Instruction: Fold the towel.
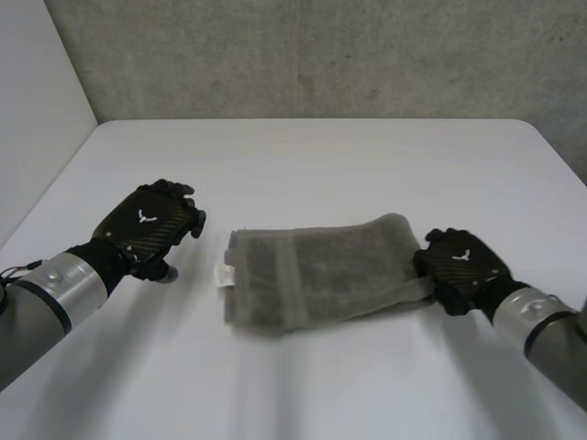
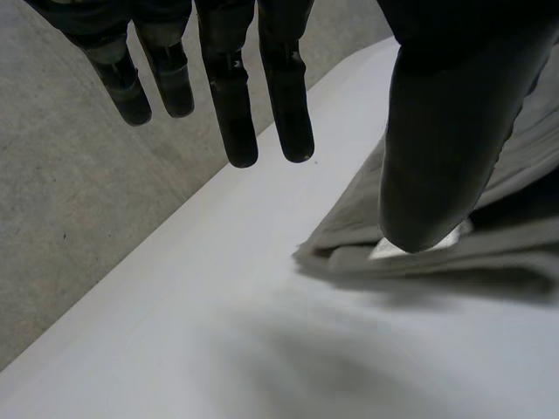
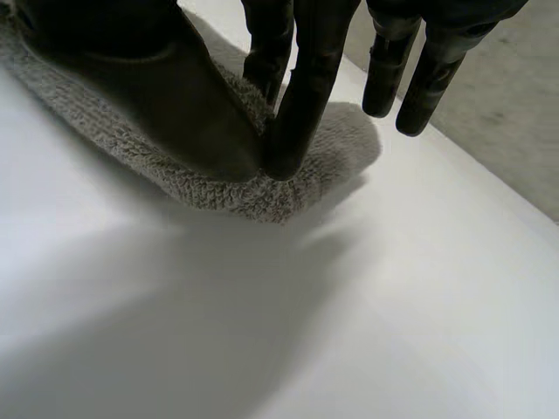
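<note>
Left hand [image 1: 151, 225] relaxed, fingers straight, empty, near cloth's end. Folded grey terry towel [image 1: 321, 270] on white table [image 1: 303, 156] between hands. Right hand [image 1: 463, 266] pinches its near end, thumb against finger. Risk: unpinned far end drags, layers slipping.

Only obstacle between the hands: towel [image 1: 321, 270], central on worktop [image 1: 321, 156]; bare surface runs from it back to the wall [image 1: 321, 55] and forward to the near edge. A bare strip separates left hand [image 1: 151, 229], fingers relaxed, from the towel's tagged end; right hand [image 1: 463, 266] pinches the other end.
</note>
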{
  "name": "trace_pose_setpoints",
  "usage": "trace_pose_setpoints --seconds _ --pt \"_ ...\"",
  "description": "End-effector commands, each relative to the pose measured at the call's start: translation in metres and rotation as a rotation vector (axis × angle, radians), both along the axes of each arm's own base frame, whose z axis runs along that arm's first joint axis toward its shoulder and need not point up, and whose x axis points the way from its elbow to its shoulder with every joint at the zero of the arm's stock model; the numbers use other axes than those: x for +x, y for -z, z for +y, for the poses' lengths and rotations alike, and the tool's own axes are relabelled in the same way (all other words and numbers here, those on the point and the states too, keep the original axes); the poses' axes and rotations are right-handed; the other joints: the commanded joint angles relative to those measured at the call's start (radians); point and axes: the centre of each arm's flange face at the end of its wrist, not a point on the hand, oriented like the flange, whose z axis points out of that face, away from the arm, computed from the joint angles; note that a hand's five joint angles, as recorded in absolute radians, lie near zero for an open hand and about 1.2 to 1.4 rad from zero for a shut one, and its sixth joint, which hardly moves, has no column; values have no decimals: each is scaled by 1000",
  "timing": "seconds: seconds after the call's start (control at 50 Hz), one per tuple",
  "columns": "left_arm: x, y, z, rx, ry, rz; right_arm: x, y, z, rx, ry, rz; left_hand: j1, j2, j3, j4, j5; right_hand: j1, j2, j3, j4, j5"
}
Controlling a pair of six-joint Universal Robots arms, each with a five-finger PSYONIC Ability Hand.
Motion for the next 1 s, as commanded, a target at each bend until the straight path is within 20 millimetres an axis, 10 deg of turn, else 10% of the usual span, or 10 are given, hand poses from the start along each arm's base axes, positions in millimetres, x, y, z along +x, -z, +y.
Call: trace_pose_setpoints --seconds 0.02,0.16,0.32,0.6,0.8,0.94,1.0 --pt "1 0 0 -1 -3 0 -27 -18 -8 -47 21 79 -32 -32 -51 -59 -6 193 87 -42 -76 77" --pt "1 -1 -1 -4 -3 1 -6 -50 3 -101 -81 81 -35 -35 -51 -59 -9 193 87 -42 -76 77" --pt "1 -4 -1 -14 -6 3 66 -74 44 -182 -332 7 -41 -40 -51 -59 -15 193 87 -42 -76 77" --pt "3 -10 -6 -12 -28 41 177 -18 113 -170 -597 -71 -53 -52 -51 -59 -27 193 87 -42 -76 77" --pt "-1 -16 -9 -33 -21 51 183 12 114 -117 -588 -22 -64 -64 -51 -59 -38 193 87 -42 -76 77" --pt "-3 -25 -15 -37 -27 99 159 -20 103 -140 -517 -55 -67 -67 -51 -59 -41 -1028 -1135 -42 -76 -1145" --pt "-4 -37 -25 -52 -35 154 148 -35 101 -139 -481 -85 -111 -111 -51 -59 -85 -1028 -1135 -42 -76 -1145"
